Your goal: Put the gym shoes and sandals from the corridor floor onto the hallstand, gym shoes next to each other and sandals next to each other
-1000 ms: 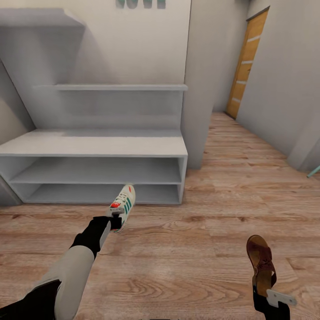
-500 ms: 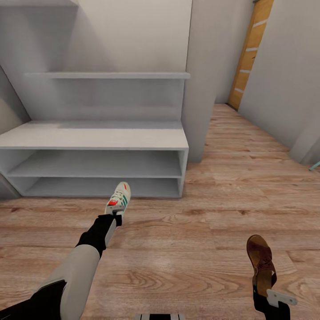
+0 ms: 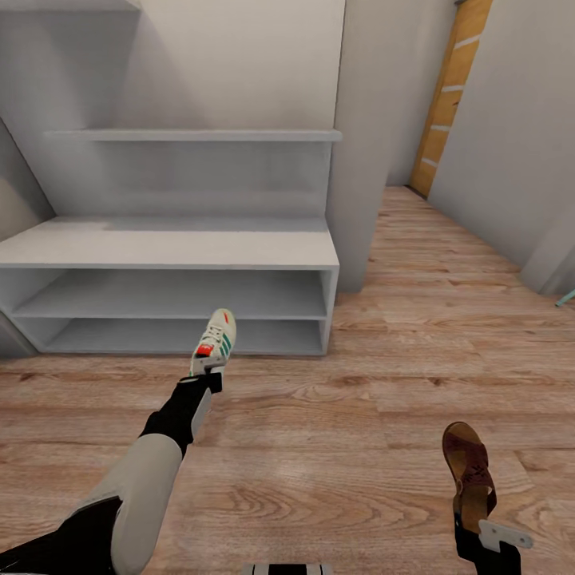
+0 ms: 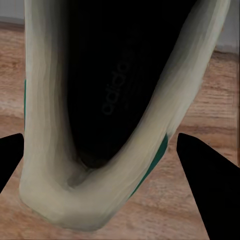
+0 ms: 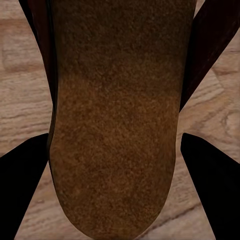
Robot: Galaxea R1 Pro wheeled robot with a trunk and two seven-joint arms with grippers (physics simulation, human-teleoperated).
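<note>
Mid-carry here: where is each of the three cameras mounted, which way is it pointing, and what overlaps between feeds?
Head view: on the robot's head, looking forward and down at the shoe rack and wood floor; both arms show, the left gripper holding a sneaker, the right gripper a sandal.
Left wrist view: near the left gripper, looking along its fingers into the sneaker's heel opening.
Right wrist view: near the right gripper, looking along its fingers over the sandal's footbed.
Shared: each wrist view's shoe and the floor also appear in the head view.
</note>
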